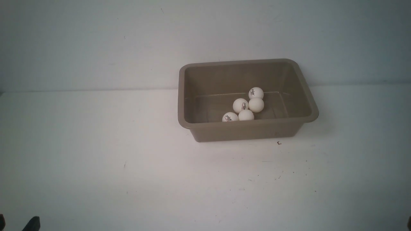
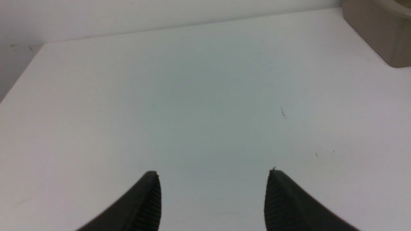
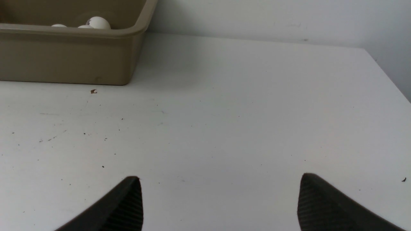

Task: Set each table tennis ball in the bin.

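The taupe bin [image 1: 244,131] stands right of the table's middle in the front view. Several white table tennis balls [image 1: 240,105] with dark logos lie clustered on its floor; one [image 1: 256,93] rests nearest the back wall. In the right wrist view the bin [image 3: 64,57] shows ball tops [image 3: 98,23] above its rim. My left gripper [image 2: 213,173] is open over bare table, well away from the bin's corner [image 2: 385,32]. My right gripper [image 3: 221,178] is open wider, also with nothing between its fingers. Both sit at the table's near edge.
A small brown speck [image 1: 278,143] lies on the white table [image 1: 128,144] just in front of the bin. A pale wall rises right behind the bin. The table's left edge [image 2: 19,77] and right edge [image 3: 385,73] show in the wrist views.
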You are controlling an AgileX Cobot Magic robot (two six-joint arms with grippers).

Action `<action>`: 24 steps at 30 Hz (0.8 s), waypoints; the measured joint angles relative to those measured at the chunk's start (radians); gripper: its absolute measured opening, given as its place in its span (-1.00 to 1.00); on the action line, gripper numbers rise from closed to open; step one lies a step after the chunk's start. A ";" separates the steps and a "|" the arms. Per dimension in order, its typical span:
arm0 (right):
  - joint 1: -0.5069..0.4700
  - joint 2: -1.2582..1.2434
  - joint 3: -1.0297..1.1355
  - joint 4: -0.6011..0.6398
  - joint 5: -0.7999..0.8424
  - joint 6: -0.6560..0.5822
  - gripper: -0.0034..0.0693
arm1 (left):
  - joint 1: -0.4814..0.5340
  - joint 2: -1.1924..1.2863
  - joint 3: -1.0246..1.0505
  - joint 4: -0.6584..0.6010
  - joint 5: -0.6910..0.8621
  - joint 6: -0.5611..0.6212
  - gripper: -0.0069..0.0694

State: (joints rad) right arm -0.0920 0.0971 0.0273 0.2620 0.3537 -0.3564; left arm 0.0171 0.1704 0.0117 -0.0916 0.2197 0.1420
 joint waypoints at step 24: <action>0.000 0.000 0.000 0.000 0.000 -0.003 0.72 | 0.067 -0.181 0.016 -0.004 0.156 0.064 0.21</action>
State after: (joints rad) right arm -0.0920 0.0971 0.0273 0.2620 0.3537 -0.3591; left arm 0.0846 -0.0109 0.0280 -0.0952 0.3760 0.2056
